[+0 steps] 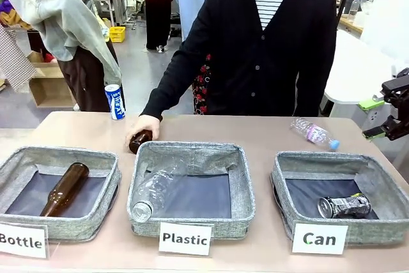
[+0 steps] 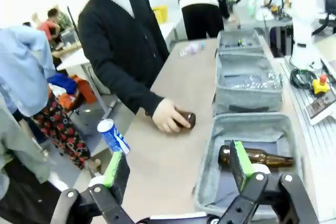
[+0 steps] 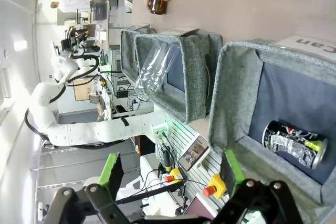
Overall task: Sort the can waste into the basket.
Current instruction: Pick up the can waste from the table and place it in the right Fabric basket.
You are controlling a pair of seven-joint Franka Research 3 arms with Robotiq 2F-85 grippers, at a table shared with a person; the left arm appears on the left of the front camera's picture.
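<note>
I've got the smooth beige worktop (image 1: 255, 135) across the front view, with a person in a dark knit cardigan at the far side. Their hand (image 1: 142, 126) is laid over a brown glass bottle (image 1: 139, 140) lying on its side.

Three grey woven-fabric rectangular baskets with dark floors sit in a row. The one signed "Bottle" (image 1: 83, 228) holds a long brown glass bottle (image 1: 64, 188) lying diagonally. The one signed "Plastic" (image 1: 230, 225) holds a crumpled clear plastic bottle (image 1: 153, 193). The grey fabric basket signed "Can" (image 1: 374, 229) is on my right.

My right end effector (image 3: 170, 174) hangs beside that basket, green pads spread wide, nothing between them. My left end effector (image 2: 177, 166) is spread too, empty, above the Bottle end of the row.

A second clear plastic bottle (image 1: 312, 133) lies on the worktop behind the Can basket.

The crushed silver-and-dark can (image 1: 345, 206) lies on its side on the Can basket's floor. The blue-and-white cylindrical "SWEAT" can (image 1: 115, 101) stands upright at the worktop's far left edge, well apart from that basket.
</note>
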